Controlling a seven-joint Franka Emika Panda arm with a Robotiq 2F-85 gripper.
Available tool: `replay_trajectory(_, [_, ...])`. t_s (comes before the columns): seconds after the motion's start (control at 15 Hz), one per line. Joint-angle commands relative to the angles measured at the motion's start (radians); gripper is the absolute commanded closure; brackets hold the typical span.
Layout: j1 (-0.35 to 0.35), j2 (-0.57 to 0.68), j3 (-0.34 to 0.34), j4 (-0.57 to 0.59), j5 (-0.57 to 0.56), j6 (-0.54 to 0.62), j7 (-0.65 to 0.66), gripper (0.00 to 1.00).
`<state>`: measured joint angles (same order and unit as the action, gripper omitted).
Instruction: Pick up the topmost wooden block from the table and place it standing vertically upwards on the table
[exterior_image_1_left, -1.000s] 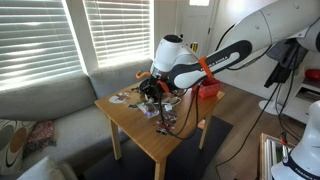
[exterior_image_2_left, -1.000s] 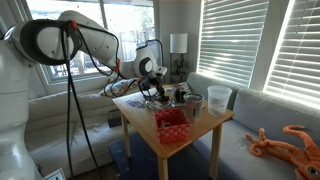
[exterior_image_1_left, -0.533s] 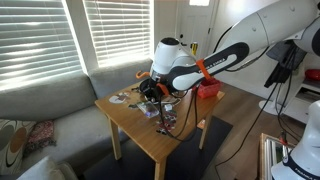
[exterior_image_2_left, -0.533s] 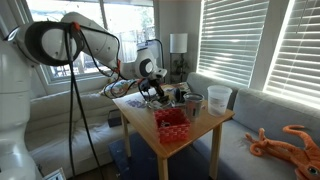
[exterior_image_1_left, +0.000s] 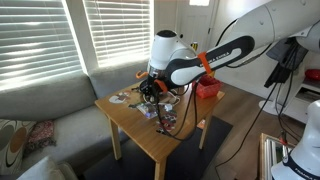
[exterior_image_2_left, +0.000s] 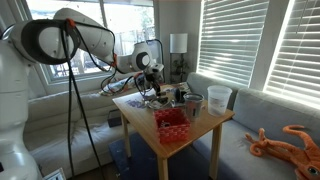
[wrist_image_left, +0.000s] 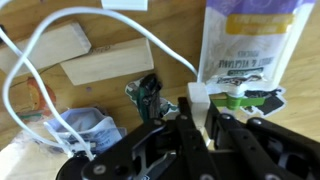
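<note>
Your hand (wrist_image_left: 203, 125) hovers low over the desk (wrist_image_left: 120, 20), at the cluttered far end in an exterior view (exterior_image_1_left: 150, 90). Its fingers are parted only a little and most likely hold something.

In the wrist view the wooden block (wrist_image_left: 105, 62) lies flat ahead and to the left of the hand. Its long axis runs almost crosswise, rising slightly to the right. A second block (wrist_image_left: 40, 48) lies just beside it, further left, and I can't say which of the two counts as topmost.

A white cable (wrist_image_left: 140, 27) loops across the second block and is likely to snag. A green item (wrist_image_left: 150, 95) sits between the hand and the block, a printed pouch (wrist_image_left: 245, 45) lies to the right, and a crumpled wrapper (wrist_image_left: 85, 130) is near left.
</note>
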<state>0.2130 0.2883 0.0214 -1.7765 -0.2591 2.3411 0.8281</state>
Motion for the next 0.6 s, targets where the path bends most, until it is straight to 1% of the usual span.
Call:
replay_trajectory(0.0, [0.038, -0.072, 0.021, 0.045, 0.025, -0.19, 0.064, 0.96])
replay_trajectory(0.13, [0.049, -0.102, 0.036, 0.07, 0.014, -0.31, 0.107, 0.96])
replay_trajectory(0.27, [0.049, -0.135, 0.052, 0.078, 0.004, -0.397, 0.138, 0.96])
replay_trajectory(0.53, [0.03, -0.201, 0.081, 0.061, 0.059, -0.512, 0.143, 0.96])
